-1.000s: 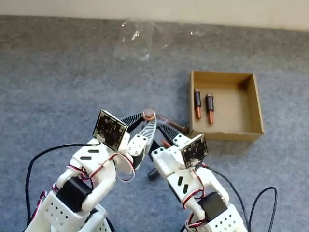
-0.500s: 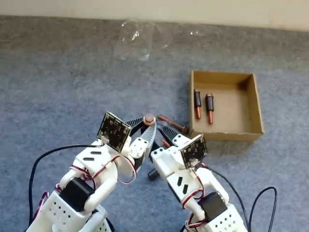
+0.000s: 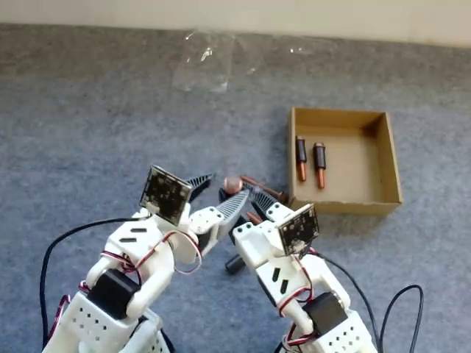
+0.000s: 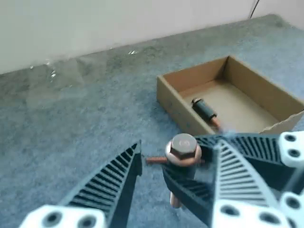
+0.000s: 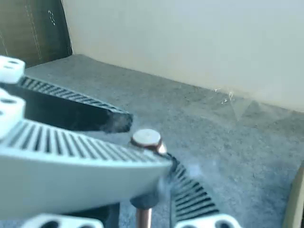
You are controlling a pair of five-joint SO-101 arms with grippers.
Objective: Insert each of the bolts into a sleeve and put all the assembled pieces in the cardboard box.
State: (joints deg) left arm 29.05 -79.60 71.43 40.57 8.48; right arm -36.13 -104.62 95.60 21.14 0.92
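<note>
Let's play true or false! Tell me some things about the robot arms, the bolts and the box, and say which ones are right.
1. The box has two pieces in it. True.
2. The left gripper is shut. False: it is open, with one finger on each side of the upright bolt.
3. A loose bolt lies on the carpet by the box. True.
4. The bag is in the box. False: it lies on the carpet, far from the box.
5. The box is on the left arm's side. False: it is on the right arm's side.
</note>
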